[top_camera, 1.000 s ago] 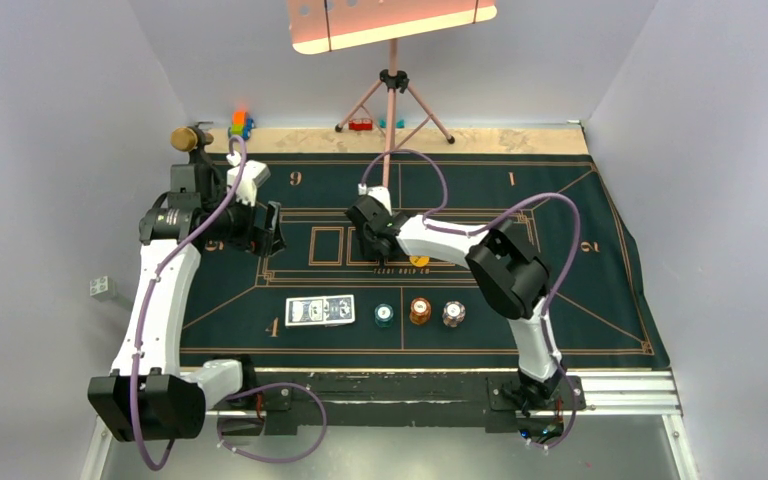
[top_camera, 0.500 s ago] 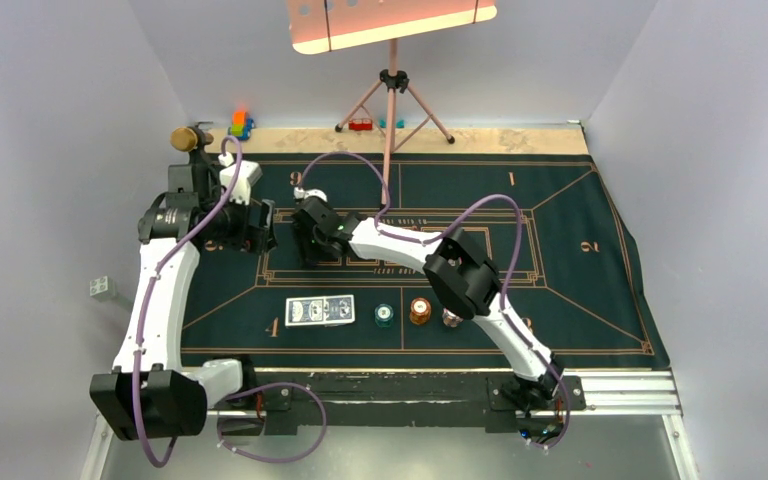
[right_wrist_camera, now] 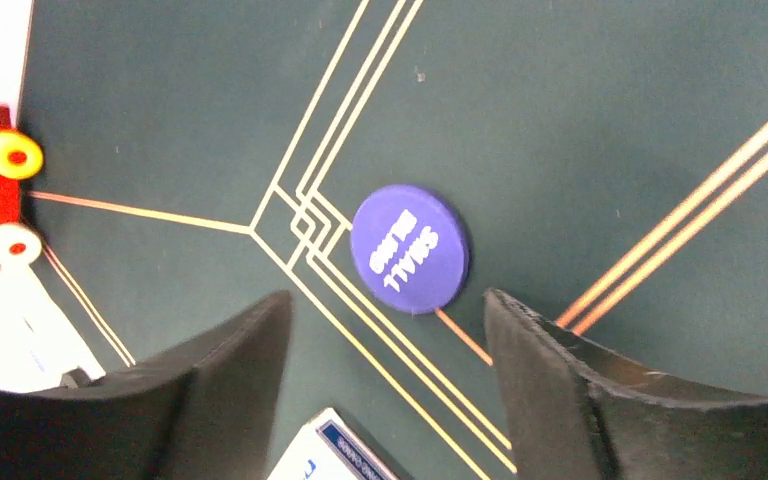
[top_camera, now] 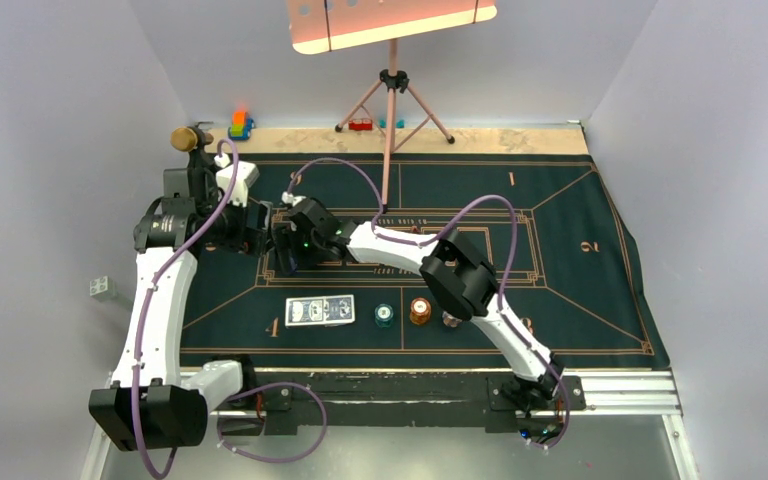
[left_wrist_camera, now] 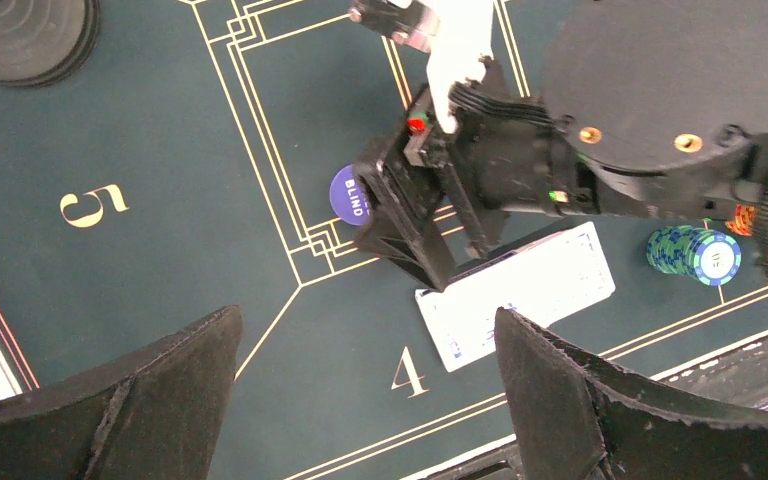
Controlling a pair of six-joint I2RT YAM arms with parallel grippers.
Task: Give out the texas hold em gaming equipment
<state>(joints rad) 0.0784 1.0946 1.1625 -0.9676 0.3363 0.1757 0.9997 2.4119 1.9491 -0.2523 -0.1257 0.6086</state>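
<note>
A dark blue chip [right_wrist_camera: 410, 248] printed SMALL BLIND lies flat on the green felt, just beyond my right gripper's [right_wrist_camera: 385, 385] tips. That gripper is open with nothing between its fingers. In the left wrist view the right gripper [left_wrist_camera: 410, 225] half covers the same chip [left_wrist_camera: 346, 193]. The card pack [top_camera: 320, 311] lies near the front edge, with a teal chip stack [top_camera: 385, 315], an orange-brown stack [top_camera: 419, 311] and a whitish stack [top_camera: 450, 319] to its right. My left gripper [top_camera: 260, 226] hovers wide open at the felt's left end, close beside the right gripper [top_camera: 282, 252].
A gold-headed microphone [top_camera: 190, 137] and colourful toy blocks [top_camera: 242, 124] stand at the back left. A tripod [top_camera: 392, 105] stands at the back centre. The microphone's round black base [left_wrist_camera: 25, 35] sits behind the figure 5. The right arm stretches across the felt.
The right arm has swung left from the felt's middle to its left end, and its fingers have spread apart. The left gripper has drawn back slightly to the left.
</note>
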